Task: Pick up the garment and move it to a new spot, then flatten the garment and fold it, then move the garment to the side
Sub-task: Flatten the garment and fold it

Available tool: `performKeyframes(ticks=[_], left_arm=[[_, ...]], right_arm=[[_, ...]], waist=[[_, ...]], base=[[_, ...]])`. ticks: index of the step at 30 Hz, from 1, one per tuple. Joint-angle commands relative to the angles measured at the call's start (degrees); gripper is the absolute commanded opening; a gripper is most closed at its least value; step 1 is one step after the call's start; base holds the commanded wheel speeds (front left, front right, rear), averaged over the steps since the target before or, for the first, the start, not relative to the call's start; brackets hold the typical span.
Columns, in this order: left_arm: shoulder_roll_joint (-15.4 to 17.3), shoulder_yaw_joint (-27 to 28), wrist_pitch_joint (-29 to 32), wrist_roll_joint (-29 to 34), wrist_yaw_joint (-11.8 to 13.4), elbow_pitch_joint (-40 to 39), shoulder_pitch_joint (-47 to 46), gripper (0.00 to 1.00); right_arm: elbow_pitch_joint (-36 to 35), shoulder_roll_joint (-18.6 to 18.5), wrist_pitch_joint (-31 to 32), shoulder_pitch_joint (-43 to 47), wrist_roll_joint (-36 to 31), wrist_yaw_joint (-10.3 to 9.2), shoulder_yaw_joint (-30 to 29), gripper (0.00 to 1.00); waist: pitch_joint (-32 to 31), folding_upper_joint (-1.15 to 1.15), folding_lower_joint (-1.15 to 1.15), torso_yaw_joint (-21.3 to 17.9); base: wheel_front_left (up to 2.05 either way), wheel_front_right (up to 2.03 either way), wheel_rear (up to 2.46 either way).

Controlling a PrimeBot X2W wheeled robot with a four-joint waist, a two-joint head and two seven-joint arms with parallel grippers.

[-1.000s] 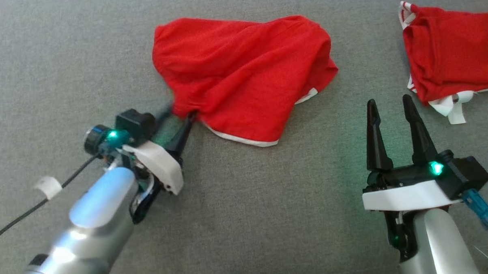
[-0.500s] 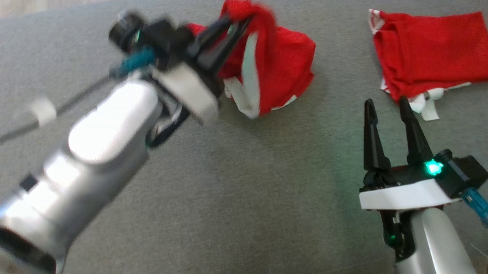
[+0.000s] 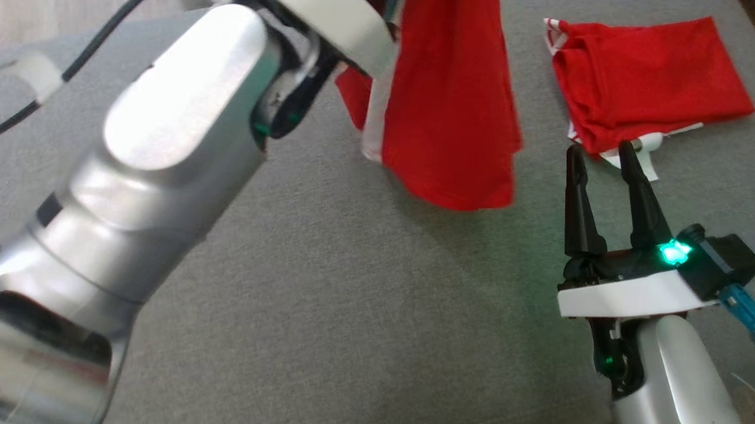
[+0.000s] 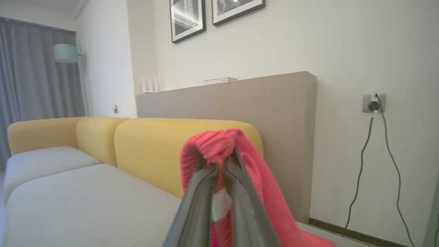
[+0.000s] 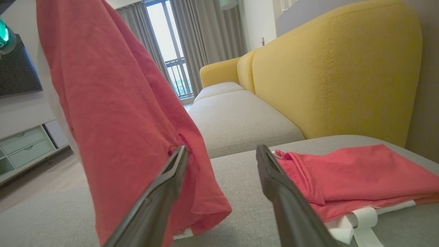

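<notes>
The garment (image 3: 450,101) is red with white trim and hangs in a long drape from my raised left gripper (image 4: 224,161), which is shut on a bunched fold of it (image 4: 219,147). My left forearm (image 3: 166,135) rises to the top edge of the head view, where the fingers are cut off. The garment's lower hem (image 5: 202,209) hangs close over the grey cushion (image 3: 349,311). My right gripper (image 3: 599,154) rests low at the right, open and empty. In the right wrist view the hanging cloth (image 5: 113,103) is just left of my right gripper (image 5: 222,151).
A second red garment (image 3: 646,77), folded with white trim showing, lies on the cushion just beyond my right fingertips (image 5: 360,175). A yellow sofa back (image 5: 325,68) stands behind it. A black cable (image 3: 75,63) trails from my left wrist.
My left gripper closed on the garment's edge at the cushion and swung up, lifting the cloth from a crumpled heap into a hanging drape. The head camera shifted. My right gripper rose slightly.
</notes>
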Motion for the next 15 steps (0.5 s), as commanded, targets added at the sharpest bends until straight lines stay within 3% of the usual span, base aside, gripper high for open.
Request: performKeyframes(ticks=[1,7,11,15], left_arm=[[2.6,2.7,-0.6,0.3,0.8,-1.3,-1.6,0.00],[6.0,3.1,-1.4,1.3,2.7,-0.4,0.9,0.00],[9.9,3.3,0.6,0.6,4.4,4.9,5.3,0.00],[12.6,3.8,2.0,-1.1,4.6,10.4,9.1,0.00]], right_arm=[[-2.1,-0.1,-0.6,-1.2,-0.3,-0.04,0.8,1.00],[-1.7,-0.1,-0.6,-1.1,-1.2,-0.04,0.4,1.00],[-1.8,-0.1,-0.6,-1.2,-1.5,-0.04,0.4,1.00],[-2.0,-0.1,-0.6,-1.5,-1.9,-0.04,0.9,1.00]], waist=[[0.3,0.00,0.00,0.9],[0.1,0.00,0.00,3.3],[0.5,0.00,0.00,4.6],[1.4,0.00,0.00,5.0]], base=[[0.00,0.00,0.00],[0.00,0.00,0.00],[0.00,0.00,0.00],[0.00,0.00,0.00]])
